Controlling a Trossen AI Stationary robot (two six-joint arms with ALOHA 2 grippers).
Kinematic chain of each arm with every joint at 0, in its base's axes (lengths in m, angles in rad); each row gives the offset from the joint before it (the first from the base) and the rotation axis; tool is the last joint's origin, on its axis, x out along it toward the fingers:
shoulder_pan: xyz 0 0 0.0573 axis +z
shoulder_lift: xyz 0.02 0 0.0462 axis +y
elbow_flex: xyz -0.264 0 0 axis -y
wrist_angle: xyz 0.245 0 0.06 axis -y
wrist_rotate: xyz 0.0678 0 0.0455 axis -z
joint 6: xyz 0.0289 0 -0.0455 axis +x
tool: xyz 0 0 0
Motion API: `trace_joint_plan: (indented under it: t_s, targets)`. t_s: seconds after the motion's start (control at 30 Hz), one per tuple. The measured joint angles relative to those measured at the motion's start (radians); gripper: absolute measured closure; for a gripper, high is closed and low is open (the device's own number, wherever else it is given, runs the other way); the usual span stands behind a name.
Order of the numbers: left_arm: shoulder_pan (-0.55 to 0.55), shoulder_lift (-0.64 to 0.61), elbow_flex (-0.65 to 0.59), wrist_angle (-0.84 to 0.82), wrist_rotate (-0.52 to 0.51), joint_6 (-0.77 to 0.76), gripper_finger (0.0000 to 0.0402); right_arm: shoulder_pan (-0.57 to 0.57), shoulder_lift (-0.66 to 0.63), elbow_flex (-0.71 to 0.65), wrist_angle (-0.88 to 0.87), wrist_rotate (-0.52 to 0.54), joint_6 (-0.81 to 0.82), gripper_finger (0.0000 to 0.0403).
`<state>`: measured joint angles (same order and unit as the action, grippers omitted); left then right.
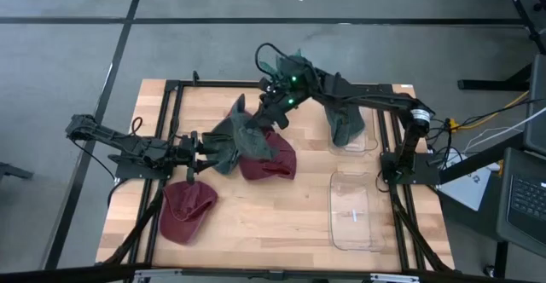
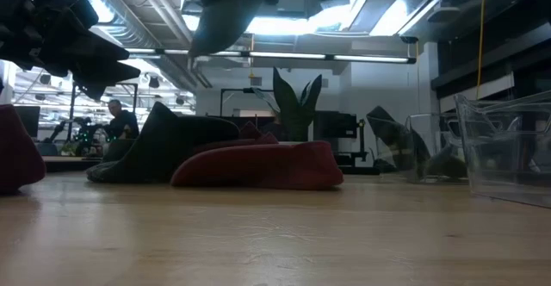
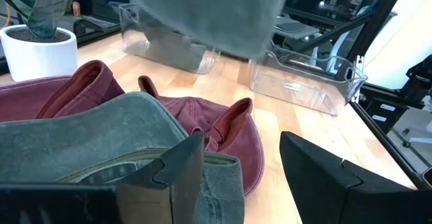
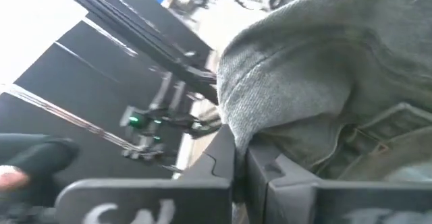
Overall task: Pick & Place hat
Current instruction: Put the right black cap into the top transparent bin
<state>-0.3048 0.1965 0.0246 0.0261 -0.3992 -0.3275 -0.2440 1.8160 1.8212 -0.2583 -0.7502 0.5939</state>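
From above, the right end effector grips a grey hat hanging over the tabletop centre, long axis from 11 to 5 o'clock. A maroon hat lies beneath; another at 7. One clear bin holds nothing visible; the other holds a grey hat.

Left wrist view: the left end effector is spread open beside another grey hat.

Right wrist view: fingers pinch grey fabric.
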Motion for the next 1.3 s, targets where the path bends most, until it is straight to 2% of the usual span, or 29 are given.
trace_joint_plan:
  t_s: [0.13, 0.33, 0.7, 1.0, 1.3]
  targets:
    - [0.0, 0.0, 0.0, 0.0, 0.0, 0.0, 0.0212, 0.008, 0.0, 0.145, -0.232, 0.137, -0.13, 0.0396]
    - [0.0, 0.0, 0.0, 0.0, 0.0, 0.0, 0.0211, 0.015, 0.0, 0.313, -0.414, 0.293, -0.215, 0.0396]
    - [0.0, 0.0, 0.0, 0.0, 0.0, 0.0, 0.0212, 0.016, 0.0, 0.528, -0.513, 0.306, -0.266, 0.0396]
    - [0.0, 0.0, 0.0, 0.0, 0.0, 0.0, 0.0211, 0.016, -0.052, 0.533, -0.624, 0.381, -0.303, 0.0396]
    - [0.0, 0.0, 0.0, 0.0, 0.0, 0.0, 0.0211, 0.016, -0.145, 0.533, -0.792, 0.523, -0.334, 0.0396]
